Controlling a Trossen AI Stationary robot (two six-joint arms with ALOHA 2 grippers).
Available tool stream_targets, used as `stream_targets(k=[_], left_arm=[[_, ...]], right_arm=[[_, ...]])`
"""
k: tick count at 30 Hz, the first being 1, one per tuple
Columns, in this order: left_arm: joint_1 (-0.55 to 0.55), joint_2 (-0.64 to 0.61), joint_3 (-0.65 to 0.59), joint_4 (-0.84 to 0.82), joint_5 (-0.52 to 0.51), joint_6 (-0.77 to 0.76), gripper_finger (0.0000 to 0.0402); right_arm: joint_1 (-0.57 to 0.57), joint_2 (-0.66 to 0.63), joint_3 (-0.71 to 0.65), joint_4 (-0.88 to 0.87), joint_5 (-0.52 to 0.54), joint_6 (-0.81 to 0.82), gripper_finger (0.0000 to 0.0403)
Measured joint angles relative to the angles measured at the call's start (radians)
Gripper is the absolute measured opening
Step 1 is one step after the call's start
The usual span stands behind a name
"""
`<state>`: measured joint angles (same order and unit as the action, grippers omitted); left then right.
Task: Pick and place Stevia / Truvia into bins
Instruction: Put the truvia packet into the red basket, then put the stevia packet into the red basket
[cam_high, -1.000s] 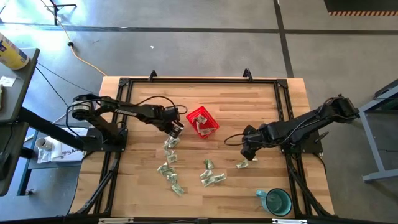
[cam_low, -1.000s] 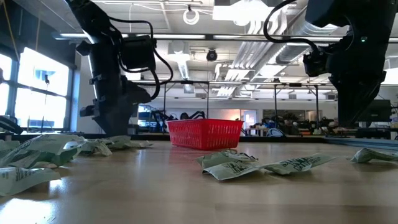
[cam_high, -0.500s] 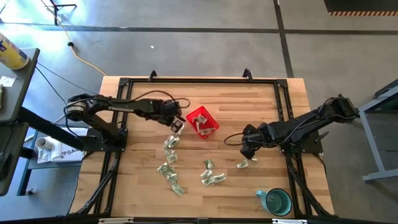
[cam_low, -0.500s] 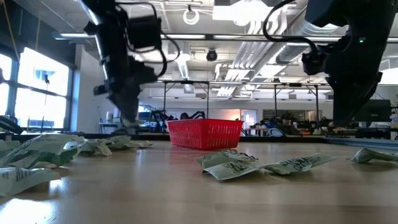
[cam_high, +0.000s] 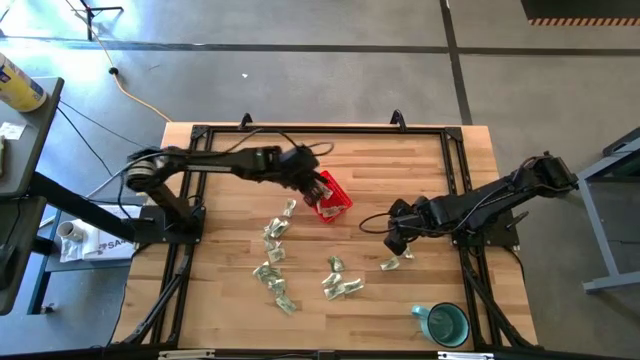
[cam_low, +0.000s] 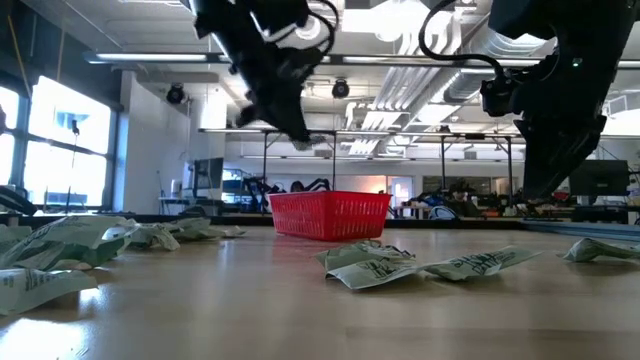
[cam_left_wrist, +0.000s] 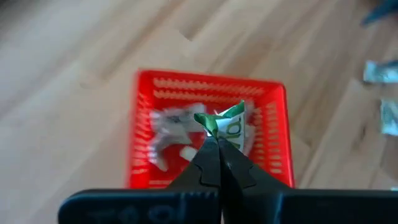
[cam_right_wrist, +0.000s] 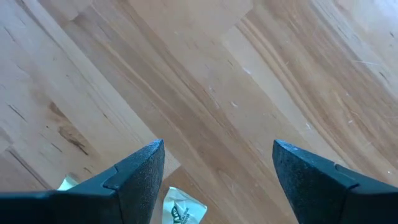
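Red basket (cam_left_wrist: 208, 134) frame centre, target | left gripper (cam_left_wrist: 219, 144) above it, clamped on packet (cam_left_wrist: 229, 123) for release | right gripper (cam_right_wrist: 217, 163) apart over lower-left packet (cam_right_wrist: 179, 210)

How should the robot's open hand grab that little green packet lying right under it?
The right gripper should probably come straight down on the packet. It lies crumpled on the table, so its body can be pinched. Both fingers are still above it; close across the short width.

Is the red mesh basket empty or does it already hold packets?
Not empty: the left wrist view shows pale packets lying inside the red mesh plastic basket.
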<state>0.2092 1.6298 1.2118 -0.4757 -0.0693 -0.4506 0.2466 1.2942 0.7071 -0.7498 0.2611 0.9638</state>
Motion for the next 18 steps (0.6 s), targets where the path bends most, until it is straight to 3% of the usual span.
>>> stream_targets(k=[4,9,13,18], left_arm=[[-0.002,0.112,0.037,0.007,0.012,0.002,0.0053],[-0.006,0.133,0.081,-0.038,-0.005,-0.025,0.014],[-0.006,0.108,0.131,-0.183,-0.038,-0.023,0.022],[-0.013,0.074,0.196,-0.528,-0.108,-0.007,0.0289]], right_arm=[[0.0,0.0,0.0,0.0,-0.005,-0.001,0.0289],[0.0,0.0,0.0,-0.001,-0.01,-0.003,0.0289],[0.0,0.0,0.0,-0.002,-0.008,-0.013,0.0289],[-0.007,0.0,0.0,-0.001,-0.007,-0.033,0.0289]])
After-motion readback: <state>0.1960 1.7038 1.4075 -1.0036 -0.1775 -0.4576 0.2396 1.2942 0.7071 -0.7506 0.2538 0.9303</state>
